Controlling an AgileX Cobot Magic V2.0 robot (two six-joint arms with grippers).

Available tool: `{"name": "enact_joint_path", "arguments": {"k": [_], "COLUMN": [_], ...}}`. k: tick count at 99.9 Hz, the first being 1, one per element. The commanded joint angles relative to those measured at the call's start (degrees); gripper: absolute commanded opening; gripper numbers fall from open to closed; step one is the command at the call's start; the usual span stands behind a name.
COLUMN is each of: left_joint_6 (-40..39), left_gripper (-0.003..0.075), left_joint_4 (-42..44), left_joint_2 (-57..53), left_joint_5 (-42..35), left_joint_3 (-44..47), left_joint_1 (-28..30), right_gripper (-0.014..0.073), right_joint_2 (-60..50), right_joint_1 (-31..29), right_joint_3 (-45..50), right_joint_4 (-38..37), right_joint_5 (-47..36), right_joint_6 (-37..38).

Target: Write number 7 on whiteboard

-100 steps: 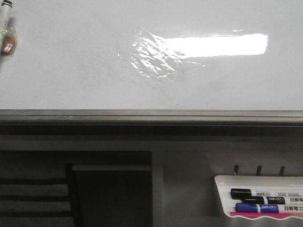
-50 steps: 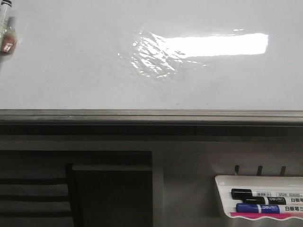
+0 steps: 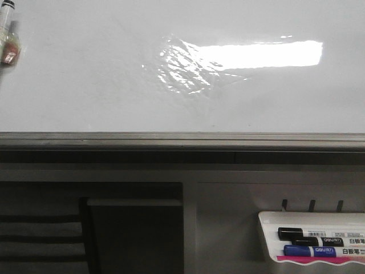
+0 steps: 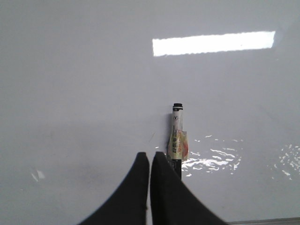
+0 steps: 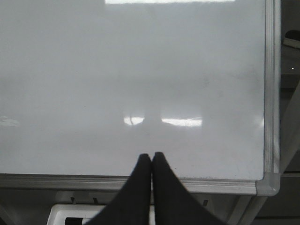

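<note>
The whiteboard (image 3: 102, 85) shows no legible figure. A marker (image 3: 7, 34) lies cut off at upper left. Left gripper (image 4: 150, 157) and right gripper (image 5: 152, 157) fingers are pressed together.

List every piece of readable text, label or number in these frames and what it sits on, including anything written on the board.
"日板笔": white label of the black marker in the tray.
"日板笔": white label of the blue marker, same tray.
Dark brand patches on both markers: too small to read.
Marker lying on the whiteboard, with a reddish sticker: print blurred, unreadable.
Whiteboard: no written figure readable in any view.
</note>
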Motion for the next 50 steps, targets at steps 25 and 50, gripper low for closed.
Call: {"name": "enact_joint_path", "arguments": {"k": [25,50], "left_joint_6": [-0.5,-0.5], "left_gripper": [-0.002,-0.002], "left_joint_4": [0.3,0.2], "left_joint_2": [5.1,5.1], "left_joint_5": [-3.1,-3.1], "left_joint_3": [-2.2,-2.2], "left_joint_1": [0.0,0.0], "right_gripper": [-0.0071,-0.0071], "right_joint_2": [6.2,6.2], "right_joint_1": [-0.3,-0.3], "right_joint_3": [-3.1,-3.1], "right_joint_4": [-0.6,-0.6], "right_joint_5": [-4.2,-3.7], "right_joint_6": [-0.7,-0.7]}}
